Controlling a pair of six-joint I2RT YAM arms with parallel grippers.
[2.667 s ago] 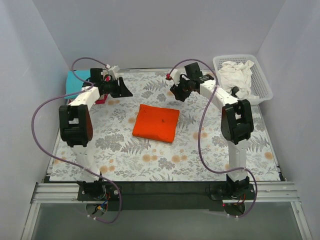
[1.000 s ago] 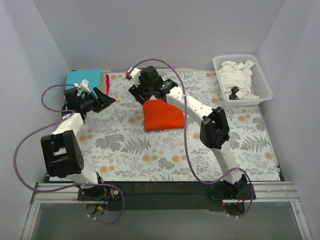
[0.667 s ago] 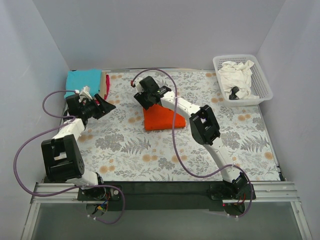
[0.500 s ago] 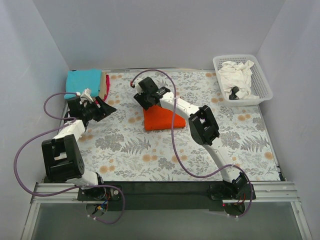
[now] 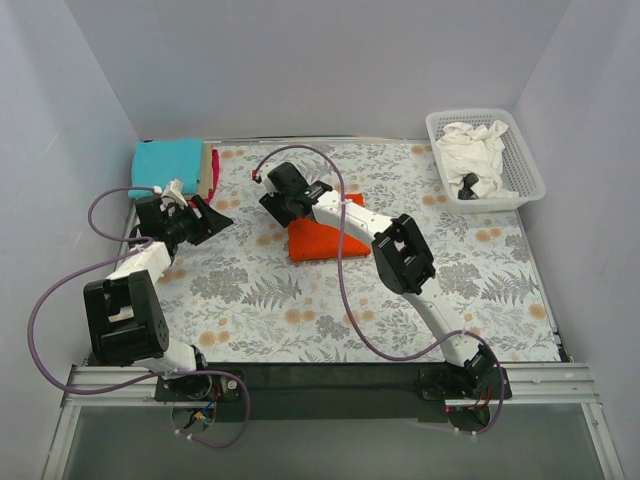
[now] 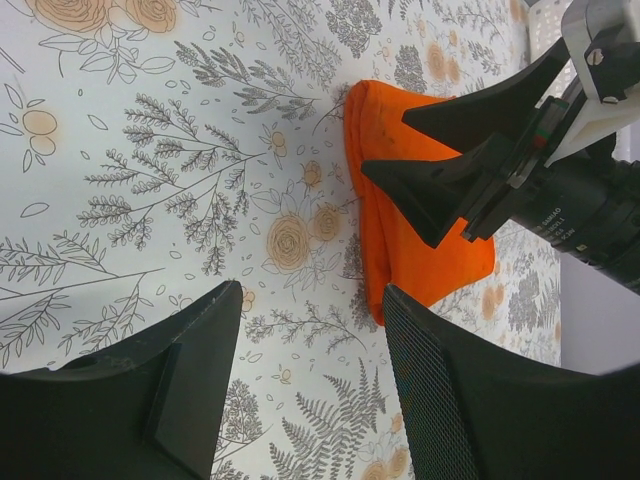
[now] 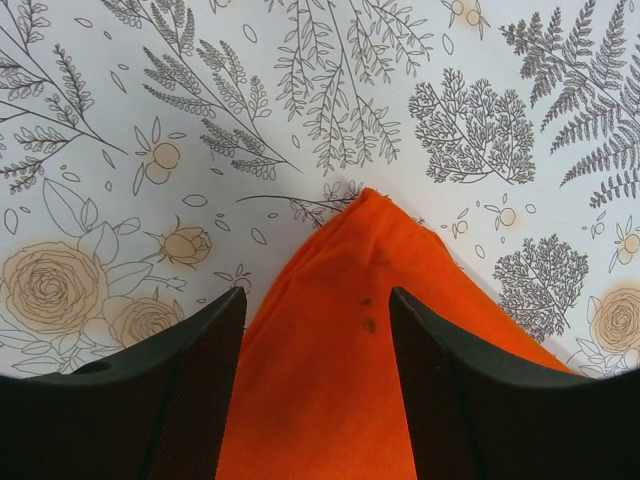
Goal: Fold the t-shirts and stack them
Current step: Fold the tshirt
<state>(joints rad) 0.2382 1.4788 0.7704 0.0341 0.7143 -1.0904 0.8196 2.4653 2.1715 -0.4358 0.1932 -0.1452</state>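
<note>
Top external view: the right gripper (image 5: 275, 207) reaches across to the far left corner of the folded orange t-shirt (image 5: 322, 240), which lies on the grey floral cloth (image 5: 300, 310) covering the table. The left gripper (image 5: 215, 217) hangs low over the cloth, just left of the right gripper and pointing toward it, and touches no shirt. Behind the left gripper, at the far left corner, lies the folded teal t-shirt (image 5: 168, 165). Well to the right of both grippers, the white t-shirt (image 5: 470, 150) sits crumpled in the white lattice basket (image 5: 530, 175).

From the right wrist, the right gripper (image 7: 315, 295) is spread wide, with nothing pinched. A corner of the orange t-shirt (image 7: 350, 390) sits between its fingers (image 7: 190, 380) and points away from the camera; whether the fingers touch the fabric cannot be told.

From the left wrist, the left gripper (image 6: 312, 290) is also parted and empty, with only floral cloth (image 6: 150, 150) under it. Ahead of it lies the orange t-shirt (image 6: 400, 240), and the right gripper (image 6: 385, 142) stands with separated jaws over that shirt's edge.
</note>
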